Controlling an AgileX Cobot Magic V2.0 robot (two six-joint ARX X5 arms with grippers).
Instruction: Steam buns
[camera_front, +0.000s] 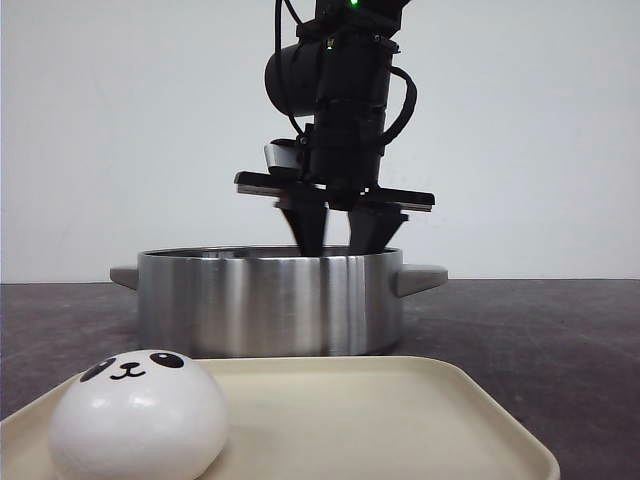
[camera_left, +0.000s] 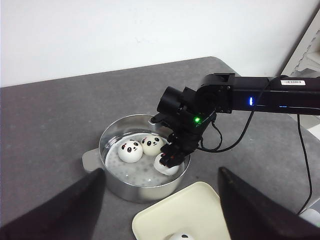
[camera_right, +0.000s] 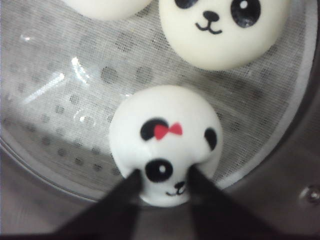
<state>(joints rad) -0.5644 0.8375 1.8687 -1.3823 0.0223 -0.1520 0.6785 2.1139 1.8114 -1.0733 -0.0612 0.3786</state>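
Fingers of the right gripper (camera_right: 160, 187) pinch a bow-marked bun (camera_right: 165, 142) inside the steamer pot (camera_front: 270, 300), near its rim; left gripper (camera_left: 160, 200) spread wide above the grey table (camera_left: 50, 115).

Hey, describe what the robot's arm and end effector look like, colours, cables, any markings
The right arm is matte black and boxy, with black cables looping alongside, a blue light, a green light near the wrist, and a white barcode sticker. Its end effector has two dark tapered fingers under a flat black crossbar.
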